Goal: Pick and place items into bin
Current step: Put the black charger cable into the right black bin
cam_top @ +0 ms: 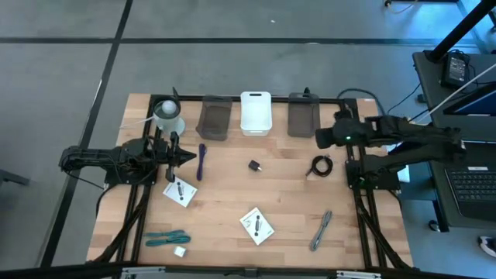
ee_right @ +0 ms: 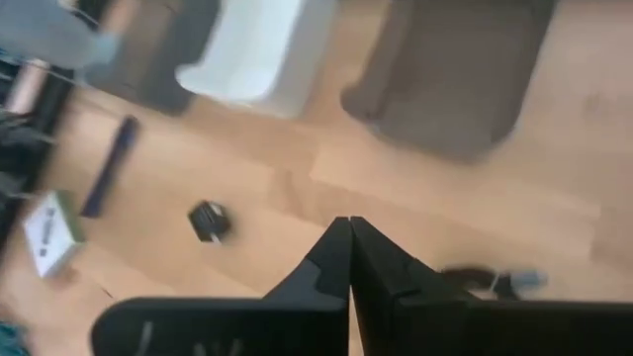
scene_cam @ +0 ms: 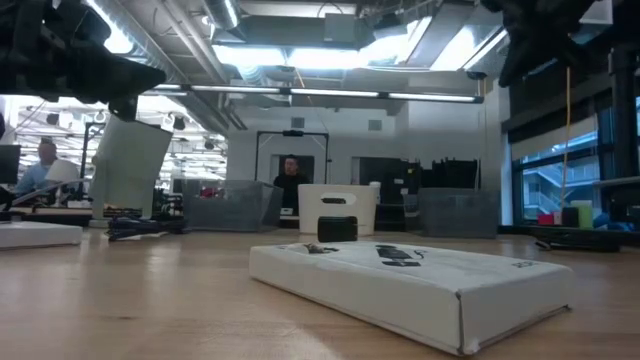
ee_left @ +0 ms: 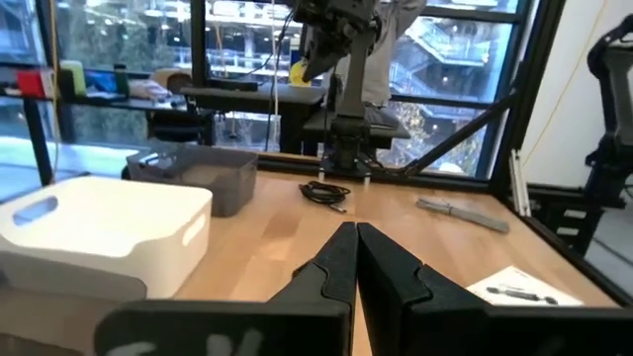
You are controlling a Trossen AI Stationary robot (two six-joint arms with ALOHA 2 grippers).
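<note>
Both grippers are shut and hold nothing. My left gripper [cam_top: 188,157] [ee_left: 354,237] hovers at the table's left, beside the purple stick [cam_top: 201,160] and above a white packet [cam_top: 180,191]. My right gripper [cam_top: 318,139] [ee_right: 348,225] hangs high near the right grey bin [cam_top: 304,115]. Lying flat on the wood are the second packet [cam_top: 256,225] [scene_cam: 410,280], the teal ties [cam_top: 167,238], the white cube [cam_top: 180,251], the grey ties [cam_top: 322,230] [ee_left: 463,211] and the black piece [cam_top: 254,165] [ee_right: 209,220].
A white bin [cam_top: 256,112] [ee_left: 99,232] stands at the far edge between two grey bins, the left one [cam_top: 215,118]. A white cup-like cylinder [cam_top: 167,115] sits at the far left corner. A black cable coil [cam_top: 320,166] [ee_left: 324,193] lies under the right arm. People show in the room behind.
</note>
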